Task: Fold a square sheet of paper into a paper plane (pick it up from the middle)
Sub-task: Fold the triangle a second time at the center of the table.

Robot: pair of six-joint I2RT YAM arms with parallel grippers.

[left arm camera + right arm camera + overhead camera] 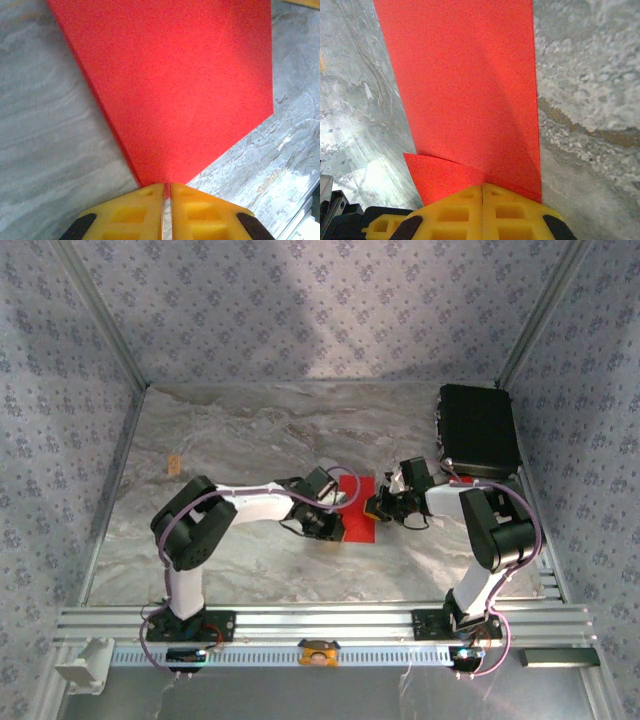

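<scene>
**Overhead view.** The square sheet of paper, bright red, sits slightly right of centre on the marbled table, between your two arms. From here it appears as a narrow upright rectangle rather than a full square. Your left gripper meets the sheet's left edge and your right gripper meets its right edge, so the paper spans the gap between them. **Left wrist view.** The yellow fingers stand almost together, with only a hairline slit between them. A corner of the sheet runs down into that slit, so read this as fingers still slightly open at the paper's corner. From there the sheet fans away over the table, flat and unmarked. **Right wrist view.** The yellow fingertips are pressed together on the near edge of the sheet. Note two layers: an upper panel stretching away from the gripper with a faint diagonal crease, and a lower flap showing beneath it at the left with a curved edge. You cannot tell from these views whether the sheet is lifted clear of the table or resting on it. **Also on the table.** A black case sits at the far right corner, well apart from the paper, and a small tan object lies near the left edge.
</scene>
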